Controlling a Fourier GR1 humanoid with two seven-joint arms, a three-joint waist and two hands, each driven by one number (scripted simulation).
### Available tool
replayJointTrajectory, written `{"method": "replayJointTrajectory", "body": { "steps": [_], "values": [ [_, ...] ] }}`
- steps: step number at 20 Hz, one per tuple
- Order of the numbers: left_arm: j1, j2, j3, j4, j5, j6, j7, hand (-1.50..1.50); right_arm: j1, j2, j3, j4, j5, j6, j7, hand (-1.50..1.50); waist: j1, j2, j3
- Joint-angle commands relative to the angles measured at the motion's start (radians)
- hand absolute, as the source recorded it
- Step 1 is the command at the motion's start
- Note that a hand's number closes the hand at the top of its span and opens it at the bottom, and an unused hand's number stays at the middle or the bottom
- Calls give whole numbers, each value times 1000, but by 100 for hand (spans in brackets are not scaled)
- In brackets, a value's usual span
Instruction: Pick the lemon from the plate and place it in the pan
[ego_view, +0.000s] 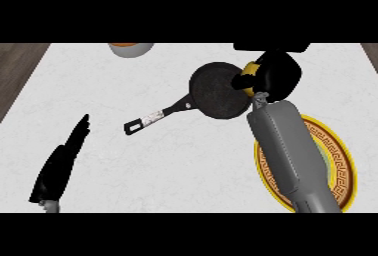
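A dark round pan (214, 92) lies at the counter's middle right, its black handle (153, 119) pointing to the lower left. My right hand (273, 75) hovers over the pan's right rim, fingers curled round the yellow lemon (249, 70), of which only slivers show. Under my right forearm sits the yellow plate (336, 160) with its orange patterned border, near the right edge. My left hand (63, 160) rests at the lower left, fingers straight and pointing up, holding nothing.
A bowl with an orange inside (131, 48) stands at the counter's far edge, upper left of the pan. The white counter (148, 170) is bordered by dark wood on the left and right sides.
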Motion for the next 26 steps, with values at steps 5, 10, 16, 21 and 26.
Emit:
{"method": "replayJointTrajectory", "body": {
  "steps": [5, 10, 16, 21, 26],
  "values": [
    [-37, -15, -15, 5, -5, -11, 3, 0, -194, -16, -180, 465, -112, -180, -100, 150, 23, 12, 1],
    [-44, -39, -30, -8, -14, 6, 21, 0, -177, 6, -297, 537, -268, -249, -211, 150, 37, 23, 4],
    [-76, -7, -5, 16, 16, -39, 18, 0, -209, 6, -440, 556, -482, -389, -317, -150, 58, 34, 5],
    [-71, -38, -26, 26, -13, -6, 8, 0, -210, 7, -446, 550, -509, -592, -518, -150, 47, 26, 3],
    [-48, -18, -17, 8, -3, -28, 11, 0, -207, 6, -491, 536, -535, -821, -606, -150, 38, 15, 3]
  ]
}}
